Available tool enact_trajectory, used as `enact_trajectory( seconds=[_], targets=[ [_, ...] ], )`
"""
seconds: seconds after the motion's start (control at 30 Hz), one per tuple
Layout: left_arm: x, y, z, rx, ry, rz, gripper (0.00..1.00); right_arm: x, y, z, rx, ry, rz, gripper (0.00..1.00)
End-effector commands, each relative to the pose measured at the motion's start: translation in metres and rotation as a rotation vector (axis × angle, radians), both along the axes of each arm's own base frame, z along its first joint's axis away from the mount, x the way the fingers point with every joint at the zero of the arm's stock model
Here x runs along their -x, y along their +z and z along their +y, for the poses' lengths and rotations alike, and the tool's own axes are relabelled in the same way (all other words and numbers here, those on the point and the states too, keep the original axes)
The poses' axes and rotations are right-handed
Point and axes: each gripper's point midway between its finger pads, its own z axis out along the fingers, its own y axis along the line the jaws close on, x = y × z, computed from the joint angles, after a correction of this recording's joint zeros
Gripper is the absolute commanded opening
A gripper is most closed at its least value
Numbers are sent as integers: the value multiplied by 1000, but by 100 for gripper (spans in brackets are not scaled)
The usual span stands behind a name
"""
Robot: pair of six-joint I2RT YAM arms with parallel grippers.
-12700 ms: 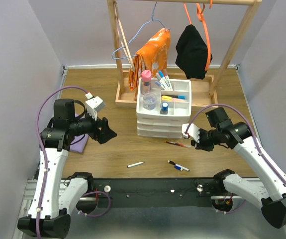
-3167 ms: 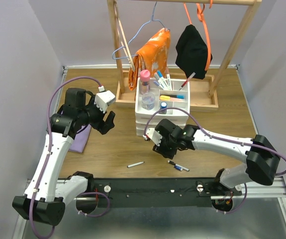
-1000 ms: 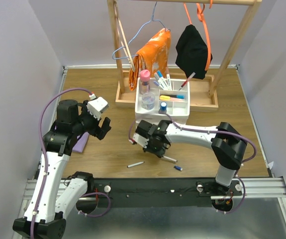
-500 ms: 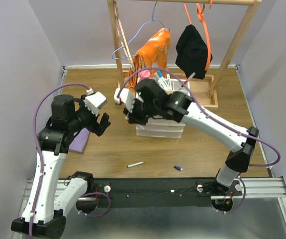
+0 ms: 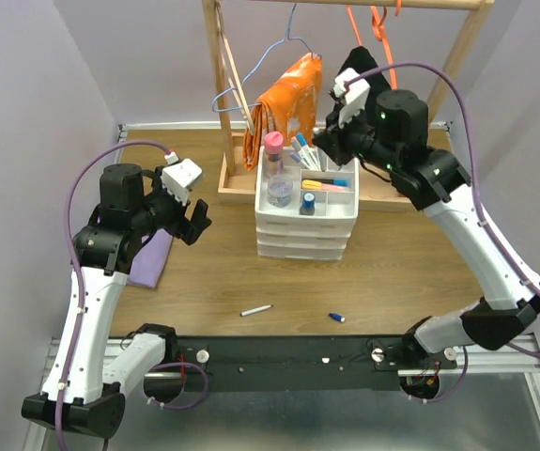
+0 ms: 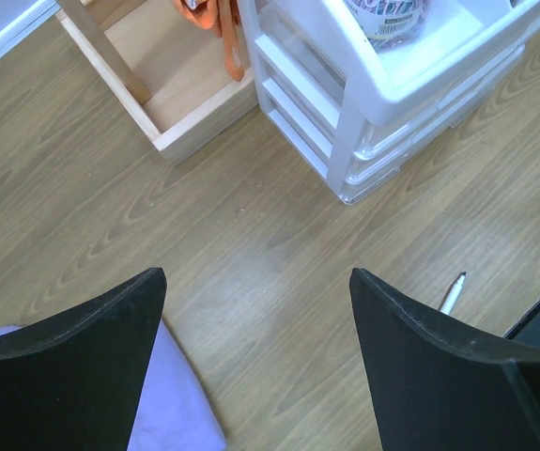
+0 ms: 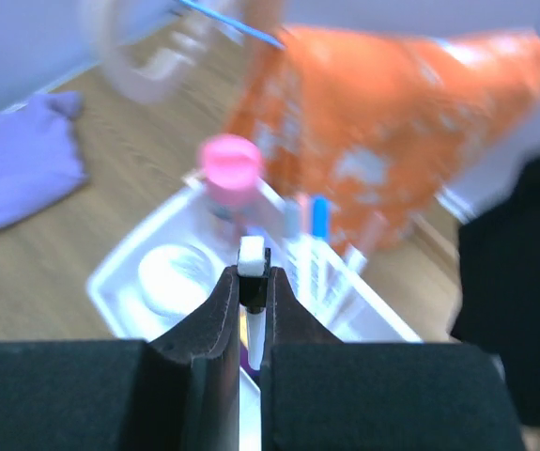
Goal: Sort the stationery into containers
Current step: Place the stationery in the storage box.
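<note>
A wooden clothes rack was seen at the back of the table. An orange cloth and a black cloth were hung from it directly behind the white drawer unit. In the overhead view the black cloth was largely covered by the right arm. A purple cloth lay at the left, partly beneath the left arm.

The left gripper was held above bare wood between that cloth and the drawers, its fingers spread wide with nothing between them. The right gripper was poised over the back of the divided tray. Its fingers were pressed onto a thin pen, whose white end showed just past the fingertips.

In the tray, a pink-capped bottle and a clear bottle were placed along the left side. Several pens leaned at the back, a yellow and orange marker lay in a right-hand compartment, and a blue-capped bottle stood at the front.

A loose white pen and a small blue piece lay near the front edge, apart from each other.
</note>
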Motion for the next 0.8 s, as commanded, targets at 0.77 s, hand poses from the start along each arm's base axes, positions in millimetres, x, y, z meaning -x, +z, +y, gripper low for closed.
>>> enact_trajectory(
  seconds=[0.77],
  targets=[
    [-23, 12, 8, 65, 62, 33, 88, -64, -66, -65, -44, -429, -132, 1]
  ],
)
